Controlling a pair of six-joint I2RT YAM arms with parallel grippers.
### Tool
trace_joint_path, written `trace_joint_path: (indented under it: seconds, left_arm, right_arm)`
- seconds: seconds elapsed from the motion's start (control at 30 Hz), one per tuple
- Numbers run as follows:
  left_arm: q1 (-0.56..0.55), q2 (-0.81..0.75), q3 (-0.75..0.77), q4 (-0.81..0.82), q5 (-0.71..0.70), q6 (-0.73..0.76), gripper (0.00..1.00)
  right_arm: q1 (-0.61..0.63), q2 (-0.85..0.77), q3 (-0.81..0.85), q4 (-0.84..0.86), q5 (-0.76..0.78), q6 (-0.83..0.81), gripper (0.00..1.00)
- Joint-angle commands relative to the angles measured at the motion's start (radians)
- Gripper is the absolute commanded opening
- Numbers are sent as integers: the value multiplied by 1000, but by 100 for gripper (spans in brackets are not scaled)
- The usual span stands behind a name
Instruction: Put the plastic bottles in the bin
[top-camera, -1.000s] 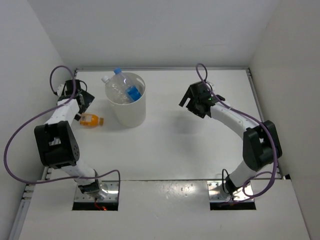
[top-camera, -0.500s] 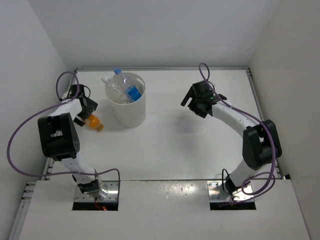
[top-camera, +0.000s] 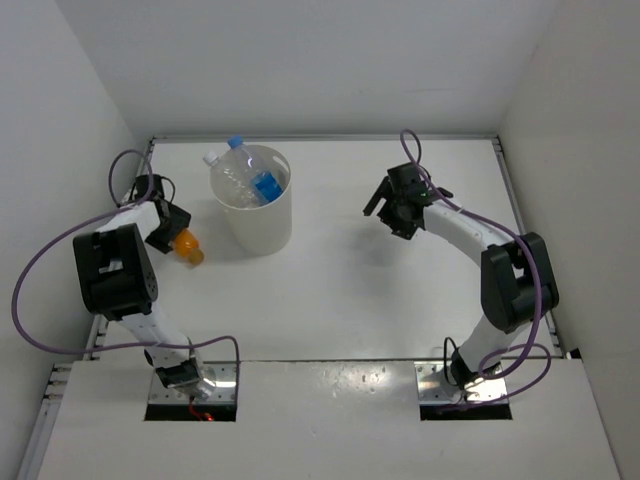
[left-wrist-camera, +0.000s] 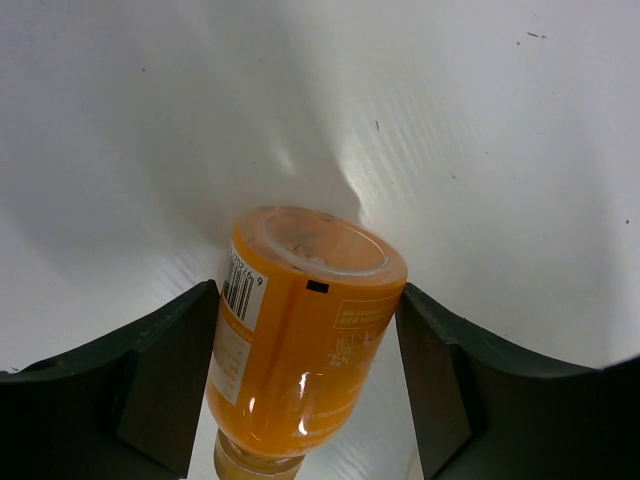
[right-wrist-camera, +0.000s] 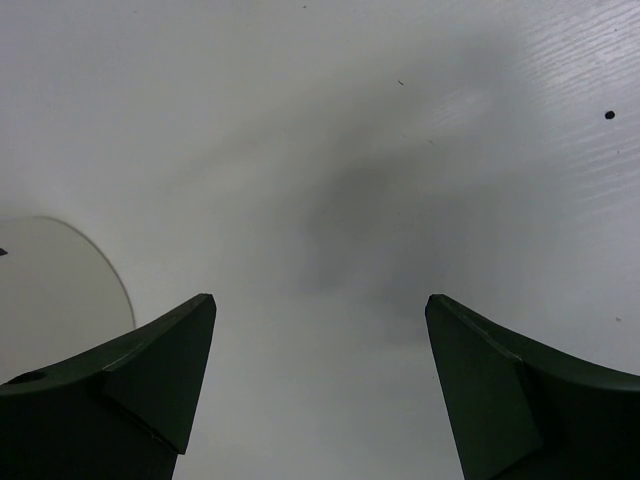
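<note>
An orange bottle (top-camera: 187, 246) lies on the table left of the bin (top-camera: 262, 228), cap toward the front. My left gripper (top-camera: 170, 236) is shut on it; in the left wrist view both fingers press the sides of the orange bottle (left-wrist-camera: 300, 340) near its base. Two clear bottles lean inside the cream bin: one with a blue cap and blue label (top-camera: 264, 185), one with a white cap (top-camera: 226, 172). My right gripper (top-camera: 398, 216) hangs open over bare table to the right of the bin, with nothing between its fingers (right-wrist-camera: 170, 370).
The left wall of the white enclosure stands close beside the left arm. The back wall runs just behind the bin. In the right wrist view a curved edge of the bin (right-wrist-camera: 60, 290) shows at the left.
My left gripper came down around the orange bottle and closed on it, turning the bottle a little. The right gripper barely moved.
</note>
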Motion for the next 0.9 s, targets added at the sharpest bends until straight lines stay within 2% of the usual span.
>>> trace_joint_path:
  seconds: [0.0, 0.13, 0.27, 0.47, 0.7, 0.87]
  left_arm:
    - [29, -48, -10, 18, 23, 12, 37]
    - [70, -73, 100, 18, 13, -10, 34]
    - [70, -63, 273, 18, 38, -39, 30]
    - [70, -63, 359, 28, 70, -90, 24]
    - [30, -131, 467, 207, 62, -53, 22]
    - [-23, -109, 675, 265, 105, -54, 22]
  right_arm:
    - [-6, -5, 16, 3, -24, 24, 87]
    - [-16, -5, 7, 12, -24, 24, 87]
    - [-16, -5, -2, 21, -33, 33, 87]
    - [-25, -5, -2, 21, -52, 33, 87]
    - [-25, -5, -13, 21, -52, 42, 87]
    - [-25, -5, -34, 30, -61, 51, 87]
